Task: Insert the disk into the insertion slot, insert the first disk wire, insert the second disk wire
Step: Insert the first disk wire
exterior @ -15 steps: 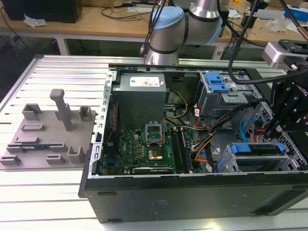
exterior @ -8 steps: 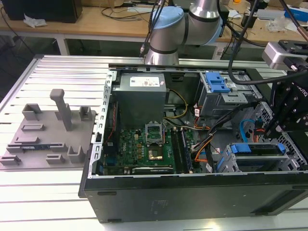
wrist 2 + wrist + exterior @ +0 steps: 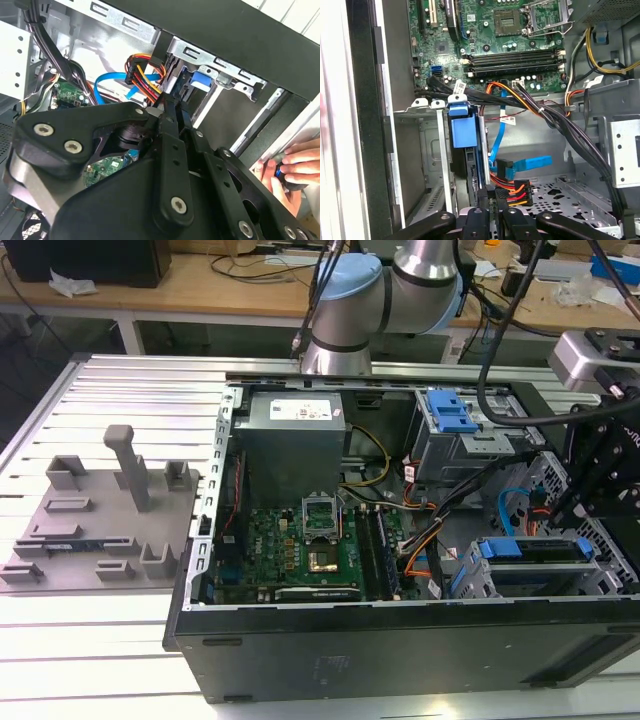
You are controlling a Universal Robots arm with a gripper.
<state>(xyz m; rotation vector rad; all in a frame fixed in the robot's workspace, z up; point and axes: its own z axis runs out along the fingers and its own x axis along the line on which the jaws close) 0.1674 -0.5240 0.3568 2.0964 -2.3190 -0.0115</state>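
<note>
The disk (image 3: 533,551) in its blue carrier sits inside the insertion slot (image 3: 468,578), the low grey cage at the case's corner on the exterior view's right. In the first wrist view the blue carrier handle (image 3: 464,125) stands at the cage mouth (image 3: 427,145). My gripper (image 3: 491,196) is at the disk's rear edge, its fingers close together and shut on the black connector of the red, orange and yellow disk wire (image 3: 514,192). The second wrist view shows the gripper (image 3: 167,102) at that same wire bundle (image 3: 142,70). A blue flat disk wire (image 3: 532,163) hangs loose beside it.
The taller grey cage with a blue latch (image 3: 450,415) stands behind the slot. Black cable bundles (image 3: 555,125) cross from the motherboard (image 3: 300,550) toward the disk. A person's hand (image 3: 292,167) rests outside the case wall. A grey fixture plate (image 3: 95,520) lies on the exterior view's left.
</note>
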